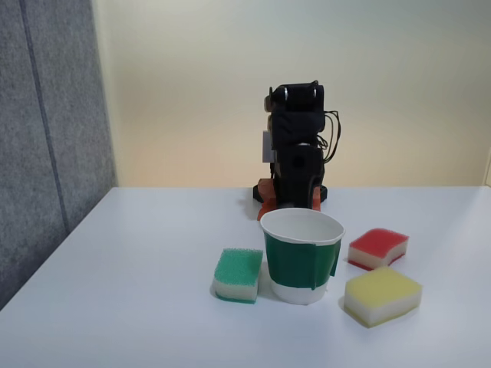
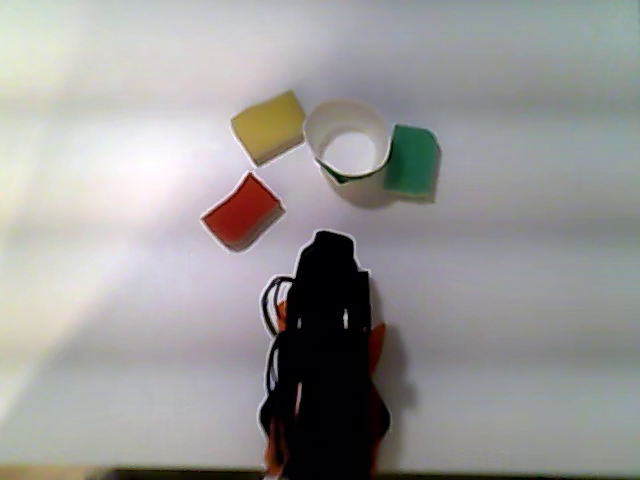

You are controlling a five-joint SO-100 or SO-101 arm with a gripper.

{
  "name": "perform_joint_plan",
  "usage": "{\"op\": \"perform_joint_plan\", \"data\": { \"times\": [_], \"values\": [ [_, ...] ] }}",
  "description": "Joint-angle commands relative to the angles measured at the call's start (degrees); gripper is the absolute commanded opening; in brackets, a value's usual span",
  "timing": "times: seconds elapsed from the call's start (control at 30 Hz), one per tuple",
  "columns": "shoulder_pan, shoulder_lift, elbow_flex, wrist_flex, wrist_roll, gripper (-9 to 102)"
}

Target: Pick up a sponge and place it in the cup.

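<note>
Yellow sponge (image 1: 382,295) and green sponge (image 1: 237,274) are sitting nearest the fixed camera, flanking the cup (image 1: 301,257); neither is the target. Arm (image 1: 295,149) is sitting folded over its base at the back of the worktop (image 1: 138,307); the end effector is tucked into the dark mass, so I can't tell how open it is, and nothing looks to be in it.

Red sponge (image 2: 241,211) is lying flat in the other view, up and left of the arm's front tip (image 2: 330,245), near it. Cup (image 2: 347,150) is standing upright straight ahead of that tip, mouth open, a bit farther out.

Judging the sponge light, soft and compressible, with a grippy foam surface. Best hold: pinching across the short sides at mid-height, moderate squeeze. Cup looks light, so a careless drop risks tipping it.
</note>
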Motion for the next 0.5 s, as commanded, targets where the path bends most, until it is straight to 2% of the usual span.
{"op": "perform_joint_plan", "data": {
  "times": [0.0, 0.47],
  "values": [
    [0.70, 0.62, 2.29, 0.88, 2.29, 0],
    [1.67, 0.62, 2.29, 1.05, -0.09, 0]
  ]
}}
